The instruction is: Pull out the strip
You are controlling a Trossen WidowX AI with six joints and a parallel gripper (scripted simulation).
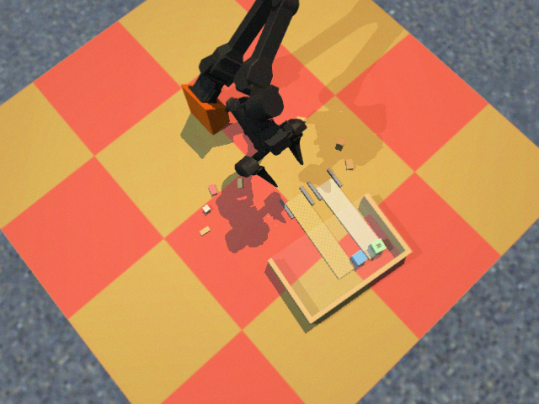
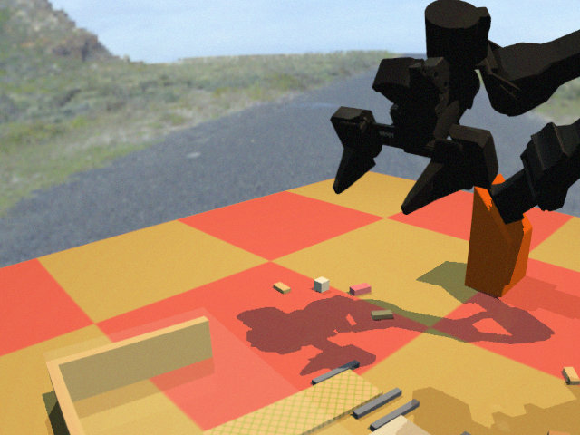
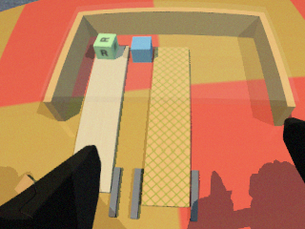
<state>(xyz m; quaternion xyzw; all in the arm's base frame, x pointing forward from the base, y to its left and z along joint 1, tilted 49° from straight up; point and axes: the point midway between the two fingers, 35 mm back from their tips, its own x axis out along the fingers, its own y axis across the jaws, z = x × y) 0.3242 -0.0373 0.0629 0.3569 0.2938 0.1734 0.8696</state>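
Note:
The green cube (image 1: 377, 246) (image 3: 105, 47), marked R, rests on the far end of the plain cream strip (image 1: 348, 213) (image 2: 399, 427) (image 3: 102, 110). A blue cube (image 1: 359, 257) (image 3: 142, 50) sits between the strips' far ends, beside the patterned strip (image 1: 319, 236) (image 2: 299, 404) (image 3: 167, 129), which has a green crosshatch. My gripper (image 1: 289, 174) (image 2: 371, 202) (image 3: 194, 142) is open and empty, in the air above the area just before the strips' near ends. Both cubes are out of view in the exterior view.
A three-sided wooden wall (image 1: 290, 291) (image 2: 135, 358) (image 3: 172, 24) surrounds the far ends, open toward the near ends. Grey rails (image 1: 334, 177) (image 2: 377, 403) (image 3: 194, 196) flank the near ends. Small loose blocks lie around, including a pink block (image 1: 212, 189) (image 2: 360, 288) and a white block (image 1: 206, 209) (image 2: 322, 285).

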